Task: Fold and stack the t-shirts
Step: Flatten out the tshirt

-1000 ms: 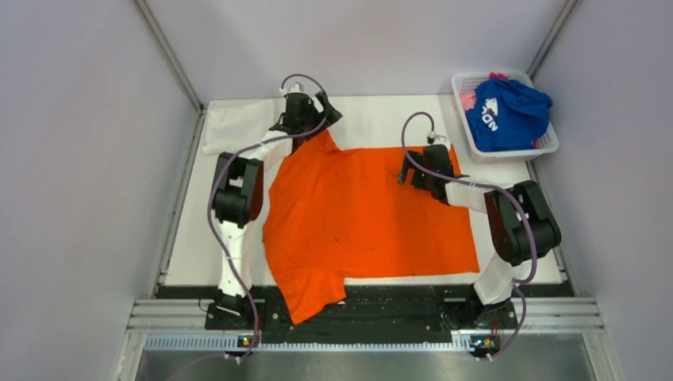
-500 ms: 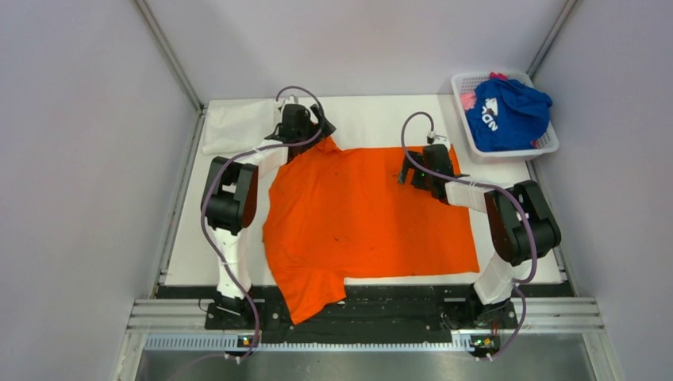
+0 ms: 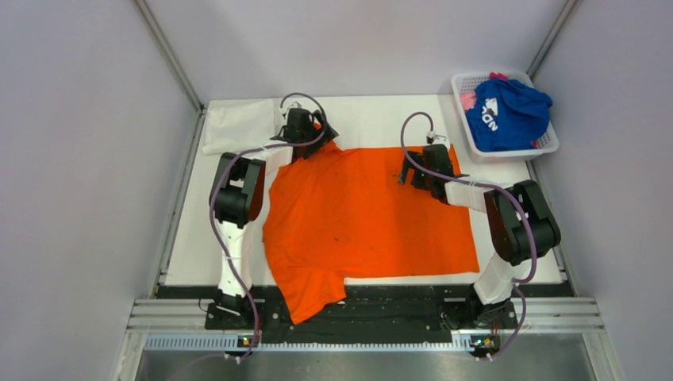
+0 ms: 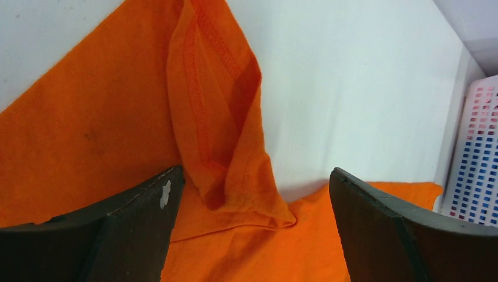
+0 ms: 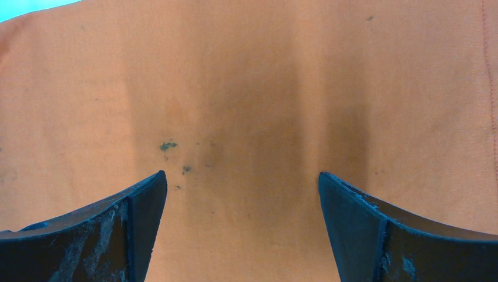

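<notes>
The bright orange t-shirt (image 3: pixel 357 214) lies spread flat on the white table, one sleeve hanging over the near edge. My left gripper (image 3: pixel 304 131) is open over the far left sleeve, which is bunched and folded up between the jaws in the left wrist view (image 4: pixel 226 123). My right gripper (image 3: pixel 426 168) is open and empty, low over the flat orange cloth (image 5: pixel 246 117) near the shirt's far right part. The royal blue t-shirt (image 3: pixel 508 115) with white lettering lies in a basket at the far right, with a bit of the pink one (image 3: pixel 468 101) beside it.
The white plastic basket (image 3: pixel 548 145) stands at the far right corner; its wall shows in the left wrist view (image 4: pixel 478 158). A white cloth (image 3: pixel 238 127) lies at the far left. Grey walls enclose the table on three sides.
My left gripper moved a little toward the near side and lower over the far sleeve. The right arm has not moved.
</notes>
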Controlling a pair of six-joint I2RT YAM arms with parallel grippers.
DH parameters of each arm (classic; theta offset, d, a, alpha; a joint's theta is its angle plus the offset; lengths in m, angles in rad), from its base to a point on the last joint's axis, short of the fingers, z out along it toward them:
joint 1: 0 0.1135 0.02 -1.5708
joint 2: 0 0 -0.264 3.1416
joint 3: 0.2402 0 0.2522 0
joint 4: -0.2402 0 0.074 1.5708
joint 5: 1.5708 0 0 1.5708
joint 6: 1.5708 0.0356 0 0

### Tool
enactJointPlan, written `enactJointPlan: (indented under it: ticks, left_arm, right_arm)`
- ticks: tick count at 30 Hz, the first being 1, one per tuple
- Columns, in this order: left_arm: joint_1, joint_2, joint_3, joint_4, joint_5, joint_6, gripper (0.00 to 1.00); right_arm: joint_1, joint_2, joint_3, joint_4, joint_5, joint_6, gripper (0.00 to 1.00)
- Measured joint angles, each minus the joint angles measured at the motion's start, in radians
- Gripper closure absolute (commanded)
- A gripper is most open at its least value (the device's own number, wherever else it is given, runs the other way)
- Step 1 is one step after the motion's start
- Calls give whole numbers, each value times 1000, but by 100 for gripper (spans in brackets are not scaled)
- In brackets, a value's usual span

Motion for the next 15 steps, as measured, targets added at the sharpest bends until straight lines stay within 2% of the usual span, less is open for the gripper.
enactJointPlan:
  ticks: [15]
  left_arm:
    - [-17,116,150,36,60,-61,1]
  right_arm:
    - [0,12,7,10,9,-11,1]
